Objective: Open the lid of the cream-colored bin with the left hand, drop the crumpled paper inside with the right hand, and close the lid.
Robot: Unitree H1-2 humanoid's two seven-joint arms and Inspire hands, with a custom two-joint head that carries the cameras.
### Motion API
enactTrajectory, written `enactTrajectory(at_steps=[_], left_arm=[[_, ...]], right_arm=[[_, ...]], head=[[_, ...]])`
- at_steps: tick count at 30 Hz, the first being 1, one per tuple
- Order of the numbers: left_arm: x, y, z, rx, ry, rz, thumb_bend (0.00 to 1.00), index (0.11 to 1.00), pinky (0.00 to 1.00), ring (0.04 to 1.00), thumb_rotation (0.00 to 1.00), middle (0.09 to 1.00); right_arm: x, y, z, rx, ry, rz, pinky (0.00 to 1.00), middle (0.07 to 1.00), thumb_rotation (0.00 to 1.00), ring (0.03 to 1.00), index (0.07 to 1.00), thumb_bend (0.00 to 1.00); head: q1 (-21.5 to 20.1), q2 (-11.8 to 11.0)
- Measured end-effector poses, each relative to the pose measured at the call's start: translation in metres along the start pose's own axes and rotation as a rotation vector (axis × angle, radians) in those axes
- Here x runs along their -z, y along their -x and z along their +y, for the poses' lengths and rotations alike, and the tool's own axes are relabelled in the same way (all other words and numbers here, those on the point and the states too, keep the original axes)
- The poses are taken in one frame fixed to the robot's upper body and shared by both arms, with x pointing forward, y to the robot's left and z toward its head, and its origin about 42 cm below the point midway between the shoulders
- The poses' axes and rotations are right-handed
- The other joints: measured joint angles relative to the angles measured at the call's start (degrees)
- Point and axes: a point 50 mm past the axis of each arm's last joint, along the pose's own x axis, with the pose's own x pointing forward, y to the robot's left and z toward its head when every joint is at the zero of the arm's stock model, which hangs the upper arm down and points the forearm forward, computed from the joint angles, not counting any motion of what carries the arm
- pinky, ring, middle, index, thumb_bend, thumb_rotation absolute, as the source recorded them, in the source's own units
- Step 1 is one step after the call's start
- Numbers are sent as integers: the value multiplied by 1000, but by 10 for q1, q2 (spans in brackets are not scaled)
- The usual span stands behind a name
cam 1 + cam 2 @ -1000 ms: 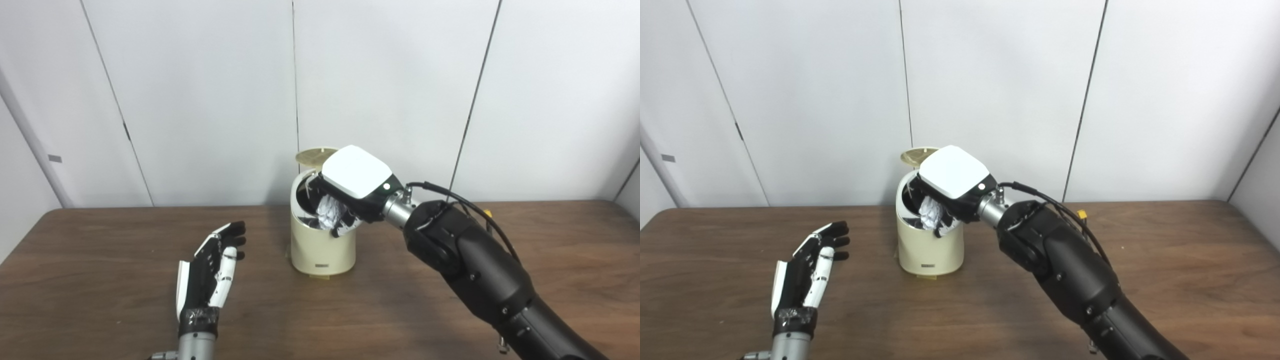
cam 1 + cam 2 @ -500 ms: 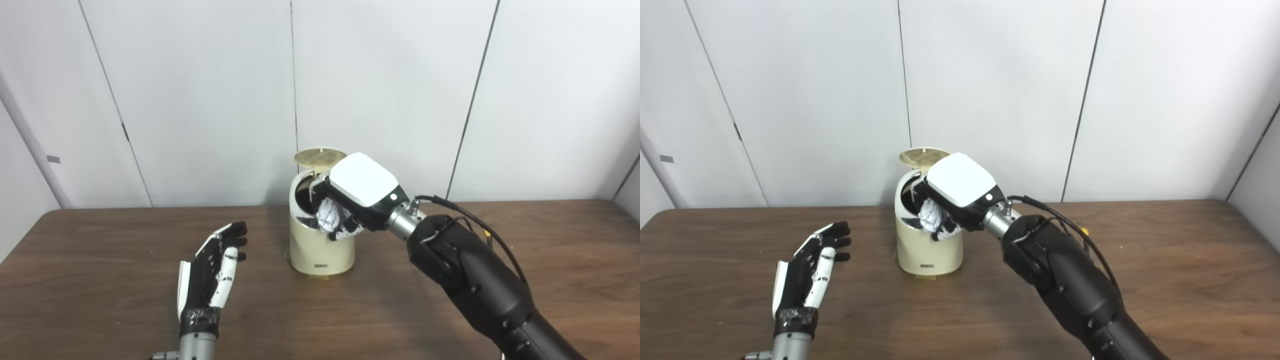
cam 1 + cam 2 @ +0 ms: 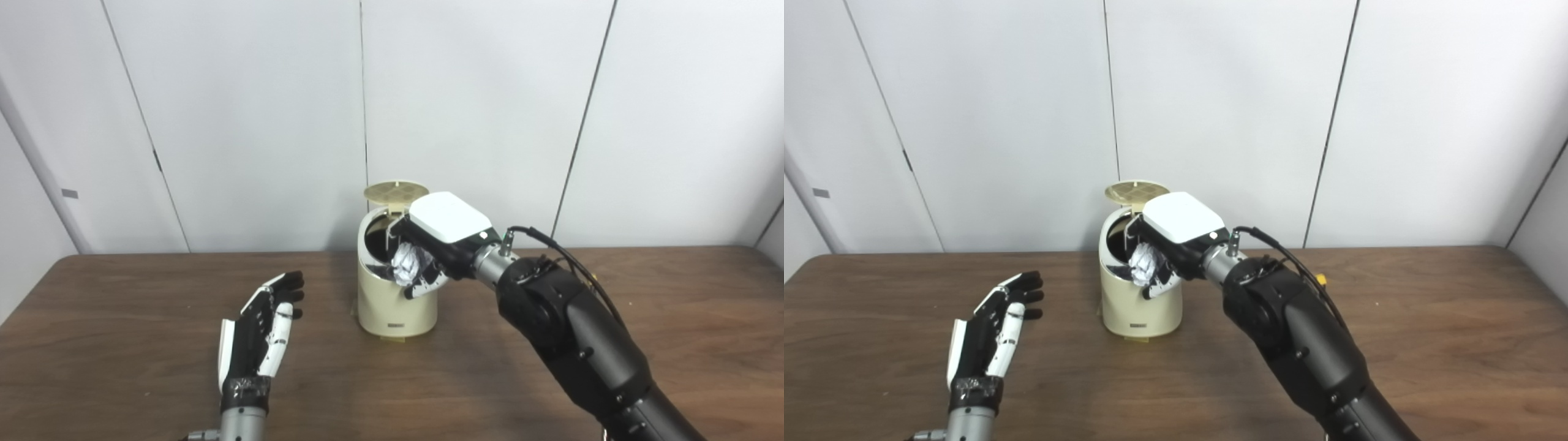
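Paper ball (image 3: 405, 269), crumpled & white, sits in the curled fingers of the right hand (image 3: 438, 245), clenched around it w/ the palm turned down. Hand & paper are right at the mouth of the cream bin (image 3: 395, 303), over its right front rim; the paper is level w/ the rim, half in front of the dark opening, not down inside. White back of the hand faces up, one fingertip hangs over the outside of the bin wall. Bin stands upright near the middle of the brown table (image 3: 122, 343), toward the back wall. Lid (image 3: 395, 191) is flipped up at the rear of the bin, standing open behind the hand, ribbed underside showing. Left hand (image 3: 260, 327) is well apart from the bin, to its left & nearer the camera, well above the tabletop; fingers together & partly curled, holding nothing, thumb side up. Black right arm (image 3: 582, 343) comes in from lower right, cable looping along the wrist.
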Motion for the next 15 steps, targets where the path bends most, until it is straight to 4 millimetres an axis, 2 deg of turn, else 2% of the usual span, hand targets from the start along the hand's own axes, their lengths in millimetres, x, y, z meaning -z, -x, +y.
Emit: enactTrajectory(at_steps=[5,15], left_arm=[[0,0,0,1,0,0,270,779,664,749,733,770],[0,0,0,1,-2,0,267,778,658,744,719,768]], right_arm=[[1,-2,-8,-61,-80,65,269,473,0,393,550,489],[3,-3,-14,-86,-228,156,293,493,0,403,521,495]], head=[[-1,0],[-1,-2]])
